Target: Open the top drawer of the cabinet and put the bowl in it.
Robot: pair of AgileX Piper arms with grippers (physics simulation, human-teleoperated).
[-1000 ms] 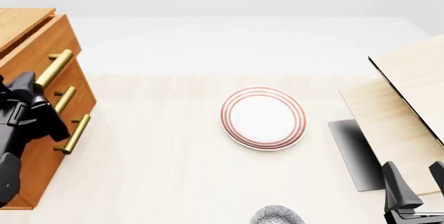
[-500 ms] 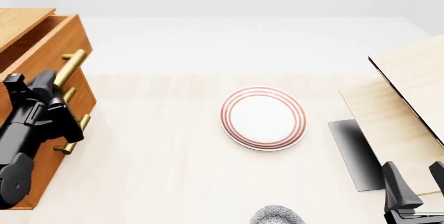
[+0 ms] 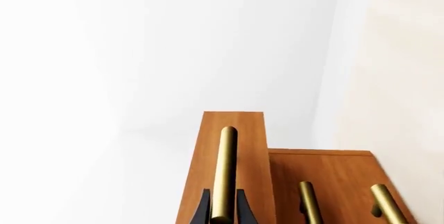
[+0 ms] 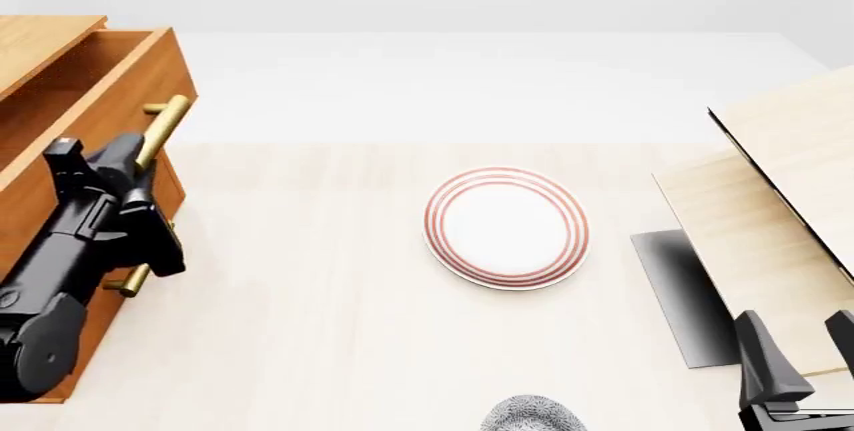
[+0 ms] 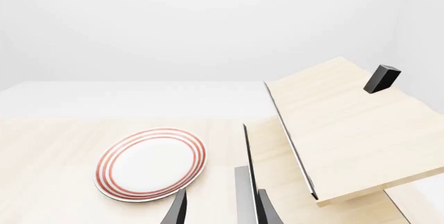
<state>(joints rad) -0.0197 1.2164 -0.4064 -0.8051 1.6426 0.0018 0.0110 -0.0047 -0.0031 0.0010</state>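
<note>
Gripping the brass handle (image 4: 162, 134) of the top drawer (image 4: 83, 111) — left gripper (image 4: 123, 156) clamped on the bar, a finger on either side in the left wrist view.

Far left: cabinet (image 4: 80, 336), top drawer standing out past the two lower fronts, interior open to view. Centre: white plate (image 4: 507, 227) with red rings, flat on table (image 4: 320, 331). Near edge, right of centre: bowl (image 4: 534, 416), speckled, only its rim in frame. Right: pale wood boards (image 4: 787, 201) leaning; right gripper (image 4: 801, 351) low at the corner — fingers parted, holding nothing.
</note>
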